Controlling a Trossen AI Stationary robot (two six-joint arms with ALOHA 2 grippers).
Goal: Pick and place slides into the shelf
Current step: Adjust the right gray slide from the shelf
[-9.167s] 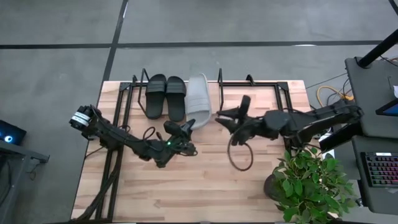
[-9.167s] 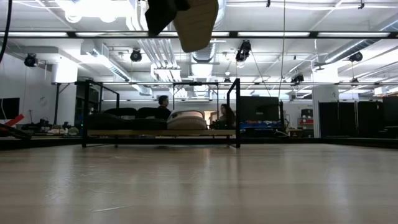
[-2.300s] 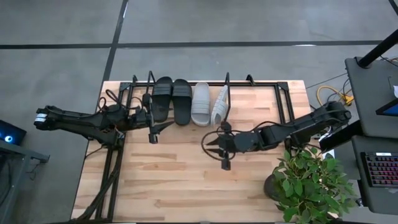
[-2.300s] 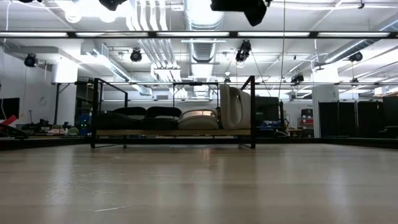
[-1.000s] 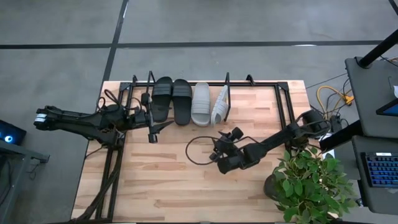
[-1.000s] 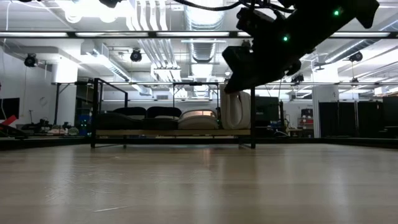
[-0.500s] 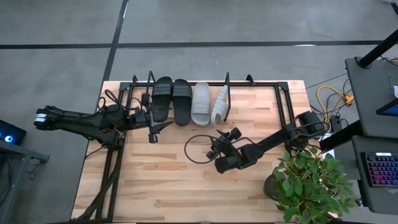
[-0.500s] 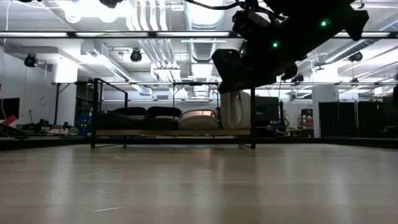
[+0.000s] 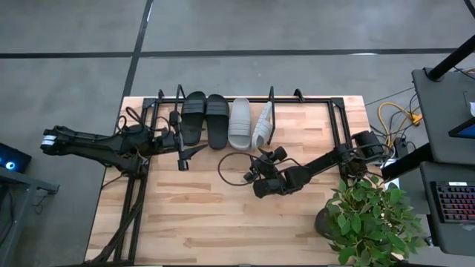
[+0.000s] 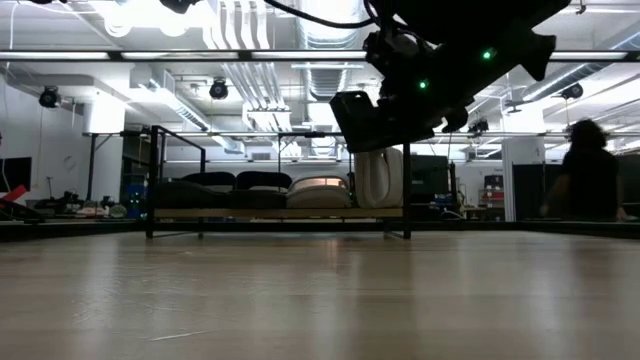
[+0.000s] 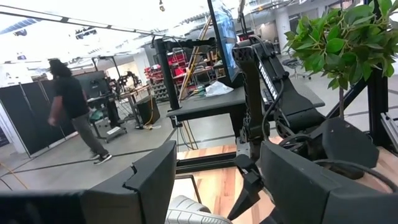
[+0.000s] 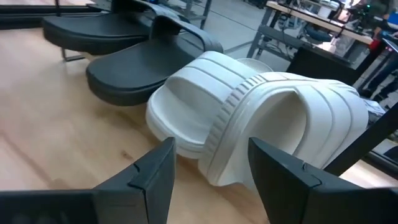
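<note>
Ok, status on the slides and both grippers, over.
Left gripper open, parked by shelf. Right gripper open, empty, facing the slides. Four slides in; last grey slide sits on edge. Nothing in the way.

Grey concrete floor (image 9: 297,26), potted plant (image 9: 367,215), ceiling ducts (image 10: 240,30), person walking (image 11: 71,109)

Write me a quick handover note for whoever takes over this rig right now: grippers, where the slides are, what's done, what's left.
Left gripper: open, empty, by the left end of the low black wire-frame shelf.
Right gripper: open, empty, just in front of the shelf's right end, facing the grey pair.
Two matte black slide sandals: flat in the shelf, side by side, on its left.
Light grey slide sandal: flat, next to the black pair.
Second light grey slide sandal: in the shelf but tipped up on its edge at the right end.
Done: all four slides are in the shelf.
Left: probably lay the tipped grey one flat, then pull both arms back.
</note>
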